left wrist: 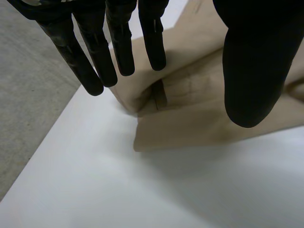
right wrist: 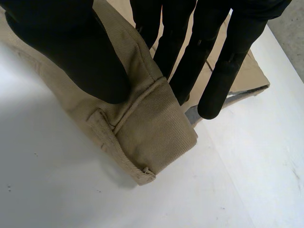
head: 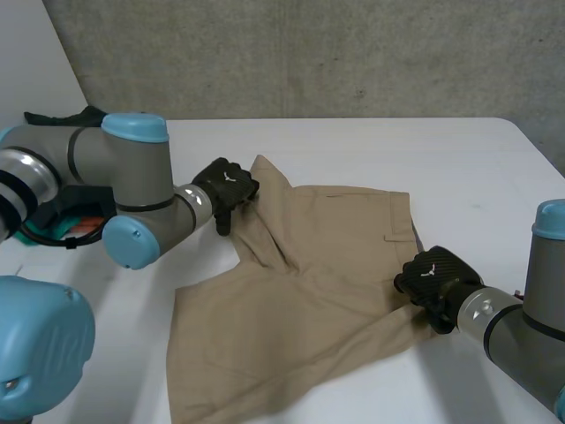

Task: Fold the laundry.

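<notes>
Beige shorts [head: 300, 327] lie spread on the white table [head: 397, 150], with a raised crease near their far left corner. My left hand [head: 226, 185] hovers at that corner; in the left wrist view its fingers [left wrist: 118, 42] hang straight above the cloth [left wrist: 190, 118], apart from the thumb, with nothing between them. My right hand [head: 434, 278] is at the shorts' right edge. In the right wrist view its thumb [right wrist: 71, 47] and fingers [right wrist: 190, 47] pinch a folded, hemmed edge of the shorts [right wrist: 152, 123], lifting it a little off the table.
A dark heap of clothes [head: 62, 119] lies at the far left behind my left arm, with a teal and orange item [head: 71, 225] beside it. The table's right edge runs close to my right arm. A grey floor shows beyond the table.
</notes>
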